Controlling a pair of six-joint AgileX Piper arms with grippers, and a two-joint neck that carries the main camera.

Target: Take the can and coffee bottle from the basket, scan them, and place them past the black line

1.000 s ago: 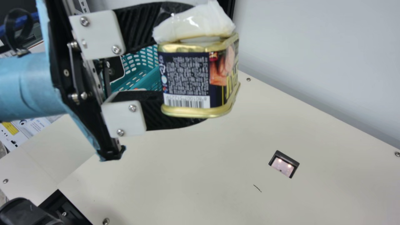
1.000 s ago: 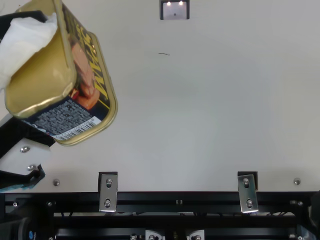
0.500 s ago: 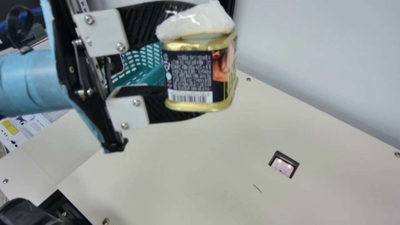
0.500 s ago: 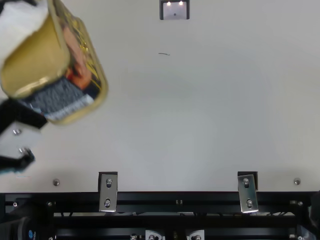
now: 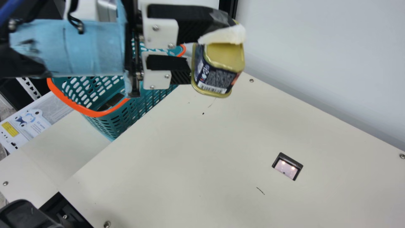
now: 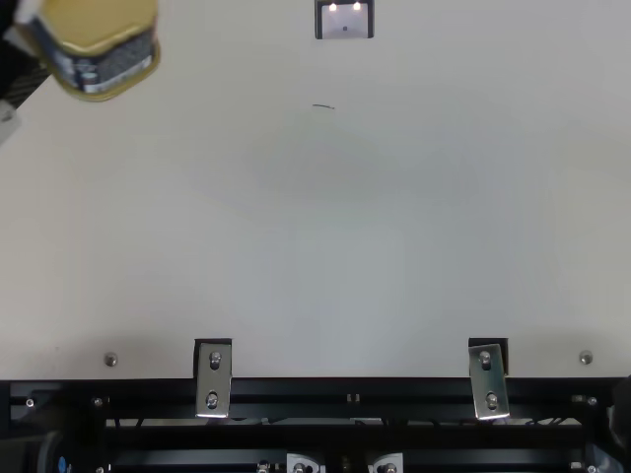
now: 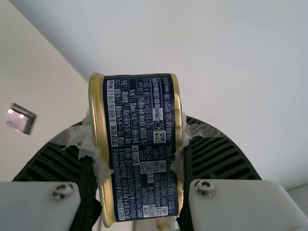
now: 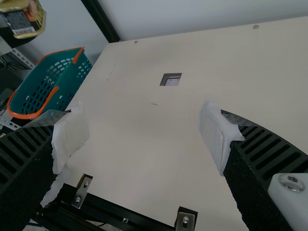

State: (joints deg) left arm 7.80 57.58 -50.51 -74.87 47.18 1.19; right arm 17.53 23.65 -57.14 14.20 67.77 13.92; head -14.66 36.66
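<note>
High by the left edge of the counter [image 5: 196, 164], can [image 5: 220, 76] is clamped rim to rim in left gripper [image 7: 138, 149], jaws of right gripper [image 8: 144, 139] apart; likely stiff, fairly heavy, slick-walled, best held across both rims.
</note>
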